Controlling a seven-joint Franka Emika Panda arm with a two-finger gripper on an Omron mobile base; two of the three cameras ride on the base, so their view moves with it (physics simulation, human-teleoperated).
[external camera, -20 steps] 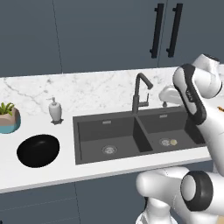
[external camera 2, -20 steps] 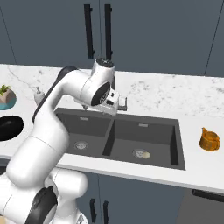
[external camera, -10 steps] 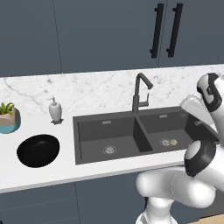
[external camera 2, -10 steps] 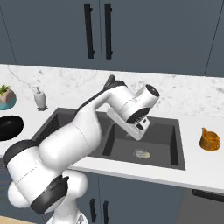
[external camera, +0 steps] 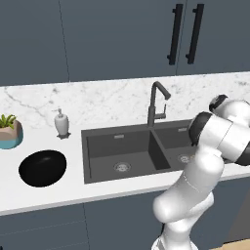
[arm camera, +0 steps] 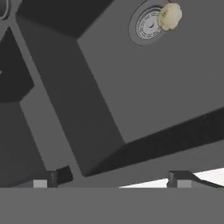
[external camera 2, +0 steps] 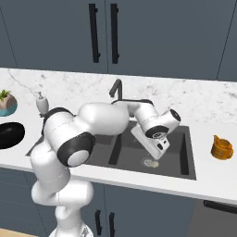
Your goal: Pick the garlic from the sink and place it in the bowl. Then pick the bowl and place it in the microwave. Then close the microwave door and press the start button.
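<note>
The gripper [arm camera: 113, 178] is hanging wide apart and empty over the sink [arm camera: 144, 83]. The hand view is showing the garlic [arm camera: 169, 16] sitting on the drain's [arm camera: 146, 25] edge.

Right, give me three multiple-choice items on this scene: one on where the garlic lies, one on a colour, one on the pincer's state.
1. Where is the garlic?
A. in the bowl
B. by a drain in the sink
C. on the counter

2. What colour is the bowl?
A. black
B. teal
C. orange

3. What state is the pincer in?
A. shut on the garlic
B. shut on the faucet
C. open

Answers:
1 B, it sits at the drain's rim in the sink.
2 A, glossy black on the counter.
3 C, its fingertips stand wide apart with nothing between.
</note>
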